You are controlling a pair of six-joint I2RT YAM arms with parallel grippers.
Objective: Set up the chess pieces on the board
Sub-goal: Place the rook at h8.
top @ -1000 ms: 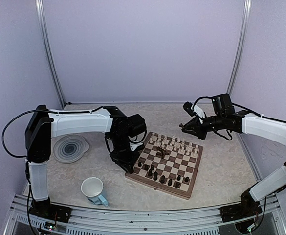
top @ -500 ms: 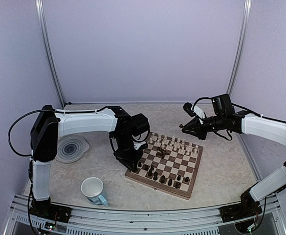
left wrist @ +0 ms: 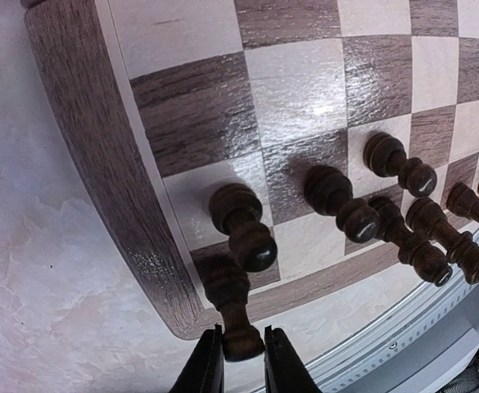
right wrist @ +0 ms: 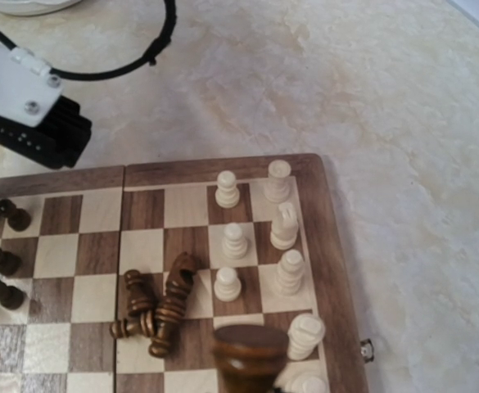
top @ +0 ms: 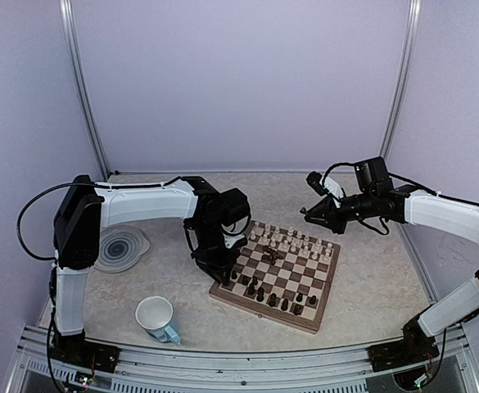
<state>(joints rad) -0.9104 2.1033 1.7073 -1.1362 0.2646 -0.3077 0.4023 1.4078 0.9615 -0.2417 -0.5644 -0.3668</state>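
At the near-left corner of the board [left wrist: 100, 164]: left gripper [left wrist: 244, 360] pointing straight down, one finger on each side of the round head of a dark corner piece [left wrist: 227, 291] standing on the corner square. Honestly can't tell if squeezing it or just sitting loose around it, way too close to call. Right beside that, more dark pieces [left wrist: 337, 201] upright in the rows along the board's near edge. Up over the board's far edge, right gripper [top: 308, 214] hanging in the air, clear of the squares, jaws together and clamped on a blurry dark piece [right wrist: 251, 350] filling the bottom of the wrist view. Cream pieces [right wrist: 284, 274] standing along that same far edge, about two rows deep. Smack in the middle of the board, a little heap of toppled dark pieces [right wrist: 161, 307] lying on their sides. Off the board's left side, a swirly grey plate [top: 118, 246], and out past the board's near-left corner, a white mug [top: 155, 318].
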